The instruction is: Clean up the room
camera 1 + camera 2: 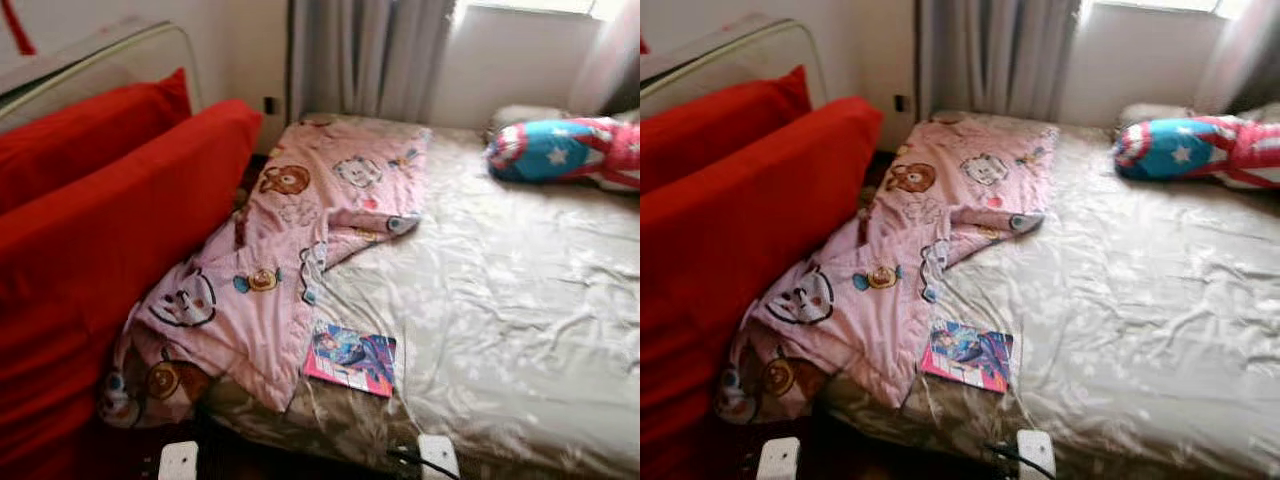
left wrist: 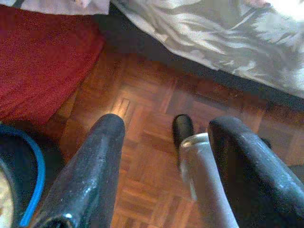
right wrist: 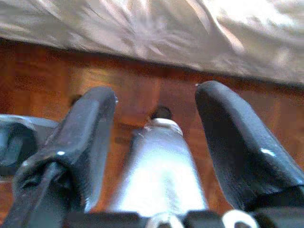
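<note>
A pink cartoon-print blanket (image 1: 270,270) lies crumpled along the left side of a bed with a shiny beige sheet (image 1: 500,300), its lower end drooping off the bed's corner. A colourful book (image 1: 350,358) lies on the sheet near the foot edge, beside the blanket. A blue, red and white star-print pillow (image 1: 560,148) rests at the far right by the window. My left gripper (image 2: 164,133) hangs open over the wooden floor (image 2: 142,156), near the bed's edge. My right gripper (image 3: 154,102) is also open above the floor, empty.
Large red cushions (image 1: 90,230) lean against a rail on the left, close to the bed. Grey curtains (image 1: 370,55) hang behind the bed. A red cloth mass (image 2: 42,61) sits on the parquet near the left gripper. A blue-rimmed dark object (image 2: 19,171) is close by.
</note>
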{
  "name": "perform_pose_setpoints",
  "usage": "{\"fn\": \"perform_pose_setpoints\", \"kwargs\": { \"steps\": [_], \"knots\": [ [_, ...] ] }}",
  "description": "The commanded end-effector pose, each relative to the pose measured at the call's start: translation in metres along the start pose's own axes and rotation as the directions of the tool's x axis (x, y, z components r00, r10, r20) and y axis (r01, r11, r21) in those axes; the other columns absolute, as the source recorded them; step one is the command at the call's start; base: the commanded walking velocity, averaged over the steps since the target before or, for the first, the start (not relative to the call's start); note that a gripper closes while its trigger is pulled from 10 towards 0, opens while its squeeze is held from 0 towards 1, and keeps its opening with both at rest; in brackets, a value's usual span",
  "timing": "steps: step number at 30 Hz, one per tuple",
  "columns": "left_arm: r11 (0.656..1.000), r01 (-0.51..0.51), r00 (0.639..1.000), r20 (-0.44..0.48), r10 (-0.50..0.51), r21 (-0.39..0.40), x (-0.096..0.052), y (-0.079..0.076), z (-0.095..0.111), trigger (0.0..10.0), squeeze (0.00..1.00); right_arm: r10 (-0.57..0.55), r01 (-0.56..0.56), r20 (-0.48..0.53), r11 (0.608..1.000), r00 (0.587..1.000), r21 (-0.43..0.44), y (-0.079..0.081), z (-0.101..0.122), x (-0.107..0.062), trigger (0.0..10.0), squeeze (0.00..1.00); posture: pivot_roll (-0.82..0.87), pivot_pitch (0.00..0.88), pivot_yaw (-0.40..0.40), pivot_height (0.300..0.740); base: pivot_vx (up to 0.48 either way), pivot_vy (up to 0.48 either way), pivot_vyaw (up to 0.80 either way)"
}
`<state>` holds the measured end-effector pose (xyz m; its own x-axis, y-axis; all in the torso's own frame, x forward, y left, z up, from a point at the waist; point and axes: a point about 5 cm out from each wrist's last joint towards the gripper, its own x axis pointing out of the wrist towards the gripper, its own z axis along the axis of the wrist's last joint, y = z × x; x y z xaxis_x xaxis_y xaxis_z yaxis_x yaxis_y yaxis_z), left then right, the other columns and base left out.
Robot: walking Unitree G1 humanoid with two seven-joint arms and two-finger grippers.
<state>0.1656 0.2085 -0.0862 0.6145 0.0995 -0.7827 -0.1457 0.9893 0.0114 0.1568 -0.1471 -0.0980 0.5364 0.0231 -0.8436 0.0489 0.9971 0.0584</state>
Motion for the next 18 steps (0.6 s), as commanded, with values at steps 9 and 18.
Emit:
{"fn": "perform_pose_setpoints", "kwargs": {
  "steps": [9, 18],
  "knots": [
    [1.0, -0.011, 1.0, -0.026, 0.012, 0.023, -0.0016, 0.006, -0.0051, 10.0, 0.0, 0.015, -0.016, 0.011, 1.0, 1.0, 0.005, 0.007, 0.0038, 0.001, 10.0, 0.0, 0.02, 0.018, -0.036, 0.74, 0.0, 0.237, 0.0],
    [1.0, -0.008, 1.0, -0.023, 0.009, 0.02, -0.0015, 0.006, -0.0046, 10.0, 0.0, 0.014, -0.015, 0.011, 1.0, 1.0, 0.006, 0.0069, 0.0044, 0.0011, 10.0, 0.0, 0.02, 0.024, -0.037, 0.74, 0.0, 0.0, 0.0]
  ]
}}
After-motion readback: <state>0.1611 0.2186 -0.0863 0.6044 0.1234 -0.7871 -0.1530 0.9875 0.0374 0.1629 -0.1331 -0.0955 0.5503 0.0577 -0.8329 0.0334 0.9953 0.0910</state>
